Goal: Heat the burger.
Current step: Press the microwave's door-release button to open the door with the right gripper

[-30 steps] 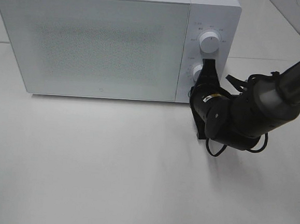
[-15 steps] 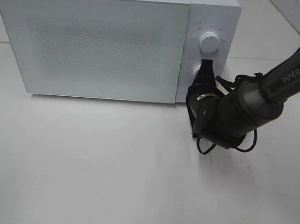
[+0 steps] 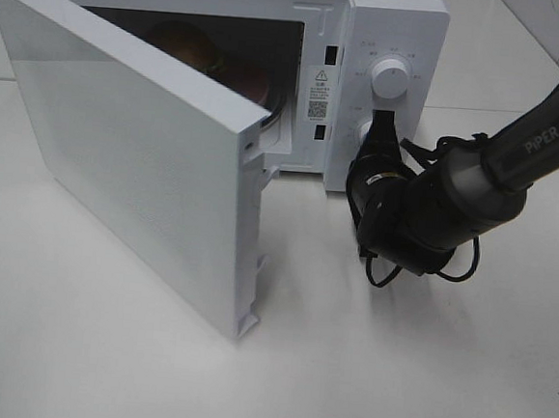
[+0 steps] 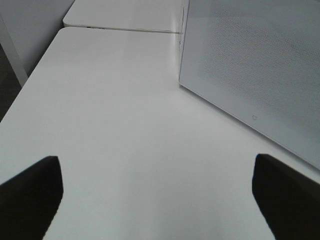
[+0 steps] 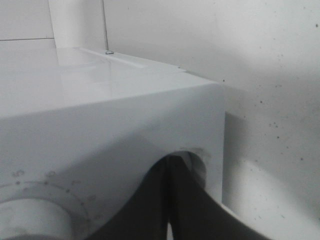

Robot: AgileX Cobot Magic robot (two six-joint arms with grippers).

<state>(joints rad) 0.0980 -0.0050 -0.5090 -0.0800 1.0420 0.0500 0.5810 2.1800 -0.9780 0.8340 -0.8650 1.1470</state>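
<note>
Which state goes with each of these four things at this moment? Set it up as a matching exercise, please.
Things:
1. microwave door
2. burger
3. left gripper
4. right gripper

States:
A. shut, tips at the lower knob
B. inside the microwave
C. swung open
D. open, over the table

Pairs: 1-C; 2-B; 3-D; 4-A

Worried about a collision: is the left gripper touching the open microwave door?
Apart. The left wrist view shows bare table between the open left gripper and the microwave door.
</note>
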